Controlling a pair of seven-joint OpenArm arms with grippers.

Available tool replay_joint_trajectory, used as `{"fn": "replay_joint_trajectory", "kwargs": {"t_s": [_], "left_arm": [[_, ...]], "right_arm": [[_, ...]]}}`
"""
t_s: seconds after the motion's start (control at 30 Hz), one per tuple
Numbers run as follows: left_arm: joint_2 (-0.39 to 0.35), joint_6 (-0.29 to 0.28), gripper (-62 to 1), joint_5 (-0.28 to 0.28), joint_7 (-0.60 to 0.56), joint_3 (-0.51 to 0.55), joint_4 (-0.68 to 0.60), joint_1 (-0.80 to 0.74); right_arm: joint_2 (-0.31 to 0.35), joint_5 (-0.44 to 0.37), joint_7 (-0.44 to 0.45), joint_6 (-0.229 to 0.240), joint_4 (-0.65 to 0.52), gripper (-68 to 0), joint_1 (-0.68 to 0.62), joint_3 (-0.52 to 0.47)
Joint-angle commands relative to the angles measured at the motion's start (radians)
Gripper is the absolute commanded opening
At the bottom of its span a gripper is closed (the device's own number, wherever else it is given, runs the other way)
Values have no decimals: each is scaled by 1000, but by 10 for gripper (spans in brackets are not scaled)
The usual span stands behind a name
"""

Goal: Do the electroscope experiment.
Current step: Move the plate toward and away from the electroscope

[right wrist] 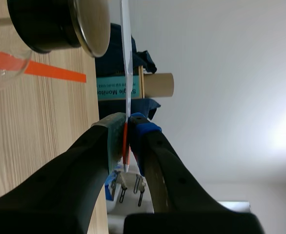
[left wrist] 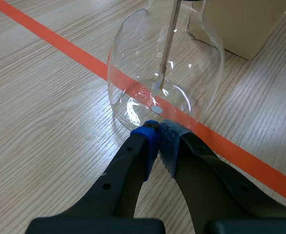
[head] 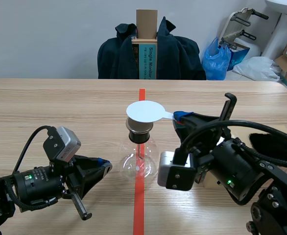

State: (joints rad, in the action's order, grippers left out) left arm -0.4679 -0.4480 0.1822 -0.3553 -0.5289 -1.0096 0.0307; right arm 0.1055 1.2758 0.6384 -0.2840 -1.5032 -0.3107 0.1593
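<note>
Glass forms the task's centrepiece: a clear round-bellied electroscope flask (head: 139,159) is stood on the wooden table (head: 60,107), directly upon the orange-red tape line (head: 139,205). Its neck is closed by a black stopper (head: 139,136), and a metal plate (head: 139,126) is carried on top of that. Inside the bulb a thin metal rod (left wrist: 168,44) is seen hanging down, with a small pale leaf (left wrist: 155,109) at its lower end.

A white round paddle (head: 144,111) is held flat over the plate (whether the two touch cannot be settled from either view). Its handle is pinched between the pads of the right gripper (head: 179,117), which is clamped tight on it; in the right wrist view the paddle is seen edge-on as a thin white line.

The left gripper (head: 104,166) is placed low on the table, its fingers pressed together with nothing between them, the tips just short of the flask.

A cardboard box (left wrist: 245,24) is visible to the right of the flask, under the right arm. Beyond the table's far edge, a dark jacket (head: 182,54) is draped over a chair, and a blue bag (head: 217,61) is set beside it.
</note>
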Motion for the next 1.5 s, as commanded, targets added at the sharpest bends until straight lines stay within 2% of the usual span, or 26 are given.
{"fn": "replay_joint_trajectory", "kwargs": {"t_s": [0.0,0.27,0.73,1.47], "left_arm": [[8,-2,-593,7,-14,10,-18,5],[8,-2,-593,7,-14,10,-18,5],[8,-2,-593,7,-14,10,-18,5],[8,-2,-593,7,-14,10,-18,5]], "right_arm": [[0,-4,13,-14,-20,-667,14,-1],[0,-4,68,-13,-20,-667,14,-1],[0,-4,58,-10,-20,-667,14,-1],[0,-4,-248,-10,-20,-667,14,-1]]}}
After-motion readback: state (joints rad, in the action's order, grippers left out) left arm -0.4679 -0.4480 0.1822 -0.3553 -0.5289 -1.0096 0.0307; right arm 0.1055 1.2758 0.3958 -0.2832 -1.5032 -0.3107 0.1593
